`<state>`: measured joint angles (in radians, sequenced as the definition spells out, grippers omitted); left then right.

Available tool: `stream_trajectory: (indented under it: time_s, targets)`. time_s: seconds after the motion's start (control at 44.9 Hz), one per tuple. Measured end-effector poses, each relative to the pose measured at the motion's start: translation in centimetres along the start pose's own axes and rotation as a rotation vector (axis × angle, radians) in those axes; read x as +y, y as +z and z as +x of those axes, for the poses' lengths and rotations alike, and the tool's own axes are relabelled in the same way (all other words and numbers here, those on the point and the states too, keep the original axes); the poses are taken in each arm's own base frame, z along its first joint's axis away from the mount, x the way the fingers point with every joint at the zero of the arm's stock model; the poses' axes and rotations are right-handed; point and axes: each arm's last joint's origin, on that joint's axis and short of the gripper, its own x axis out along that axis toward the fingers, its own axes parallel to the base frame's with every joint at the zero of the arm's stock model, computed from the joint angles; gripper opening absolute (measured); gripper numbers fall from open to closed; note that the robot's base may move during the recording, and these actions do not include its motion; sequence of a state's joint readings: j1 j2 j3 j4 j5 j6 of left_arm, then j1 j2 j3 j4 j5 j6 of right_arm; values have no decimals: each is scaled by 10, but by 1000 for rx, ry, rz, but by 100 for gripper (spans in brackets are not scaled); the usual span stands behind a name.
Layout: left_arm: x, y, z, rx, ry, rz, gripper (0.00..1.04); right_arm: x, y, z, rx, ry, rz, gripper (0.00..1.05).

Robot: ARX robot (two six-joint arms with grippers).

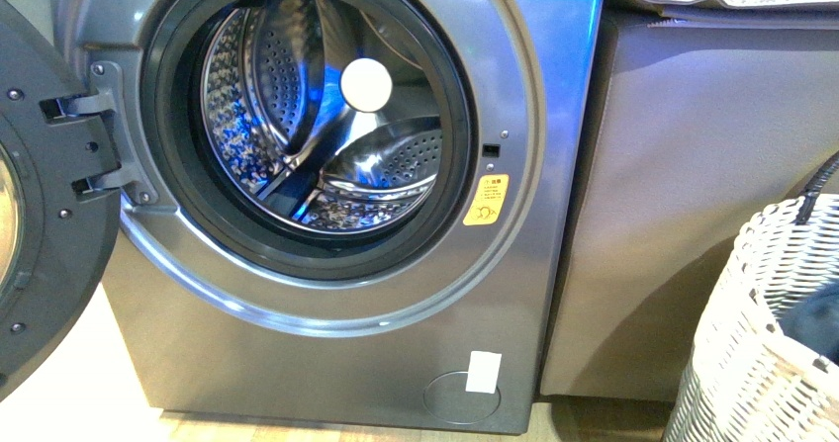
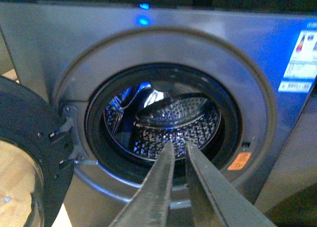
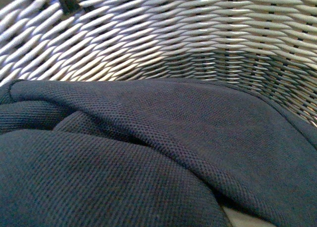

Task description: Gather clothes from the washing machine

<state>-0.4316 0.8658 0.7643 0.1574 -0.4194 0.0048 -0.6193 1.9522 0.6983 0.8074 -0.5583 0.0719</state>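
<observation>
The grey washing machine stands with its porthole open, and the steel drum shows only bare perforated metal. In the left wrist view my left gripper is open and empty, held in front of the drum opening. The clothes, a dark navy knit garment, fill the right wrist view and lie folded inside the woven basket. My right gripper is shut on the clothes, its fingers hidden under the fabric. A dark patch of the clothes shows in the basket in the front view.
The round door hangs open at the machine's left. A taupe sofa stands right of the machine, behind the basket. An orange sticker sits by the porthole rim. Wooden floor runs below.
</observation>
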Motion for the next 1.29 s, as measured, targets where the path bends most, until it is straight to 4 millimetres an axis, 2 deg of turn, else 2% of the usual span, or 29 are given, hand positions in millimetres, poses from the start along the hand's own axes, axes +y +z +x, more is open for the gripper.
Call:
stream_trajectory:
  time_s: [0.067,0.156,0.222,0.289,0.4,0.423,0.489,0.756,0.89,0.934,1.068,1.179,1.246,1.29]
  targets:
    - [8,-25,-5,28,-9,11,2,-1,-3,3,4,-6,0,30]
    - [17,-48,-11,48,-16,18,4,-2,-5,5,6,-11,3,42]
    - [29,-72,-18,70,11,24,4,-1,-4,6,-8,-7,1,58]
    - [36,-83,-26,58,6,19,4,3,1,5,-32,2,-12,70]
    - [47,-106,-39,56,0,18,4,17,17,-6,-85,34,-36,98]
    - [49,-110,-41,55,1,18,4,20,19,-8,-91,40,-36,99]
    - [52,-116,-45,54,3,18,4,31,29,-18,-123,70,-55,97]
    - [63,-137,-57,55,-7,17,4,81,82,-68,-315,193,-149,97]
    - [71,-144,-62,47,9,17,4,108,99,-101,-417,243,-190,97]
    - [72,-147,-64,48,16,17,4,119,103,-117,-463,262,-205,97]
    - [72,-154,-69,51,10,17,4,142,98,-154,-550,319,-230,97]
    - [72,-158,-72,50,11,17,4,157,84,-179,-593,343,-242,96]
    - [72,-159,-73,50,11,17,4,165,81,-187,-541,207,-228,86]
    - [72,-161,-75,51,10,17,4,167,68,-188,-451,117,-237,75]
